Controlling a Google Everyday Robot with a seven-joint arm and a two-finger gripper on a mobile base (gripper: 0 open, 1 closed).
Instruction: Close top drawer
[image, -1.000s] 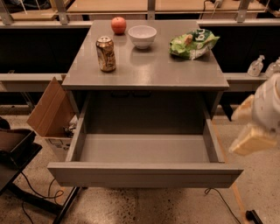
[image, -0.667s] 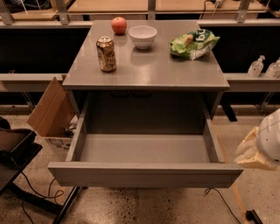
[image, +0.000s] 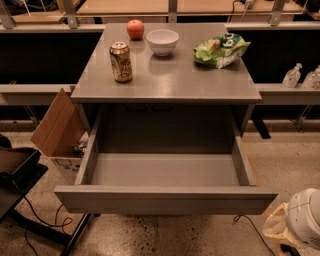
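Note:
The top drawer (image: 165, 200) is a wide, shallow grey metal drawer. It stands pulled far out of the grey cabinet (image: 170, 85) toward the camera, and its inside is bare. My gripper (image: 280, 232) shows only as cream and white parts at the bottom right corner. It is low, to the right of the drawer's front right corner, and not touching the drawer.
On the cabinet top stand a drink can (image: 121, 61), a red apple (image: 135, 29), a white bowl (image: 162, 41) and a green snack bag (image: 220, 50). An open cardboard box (image: 57, 130) sits left of the drawer. A black stand (image: 15, 180) and cables lie lower left.
My arm has dropped down, from beside the drawer's right side to the bottom right corner. The drawer has not moved.

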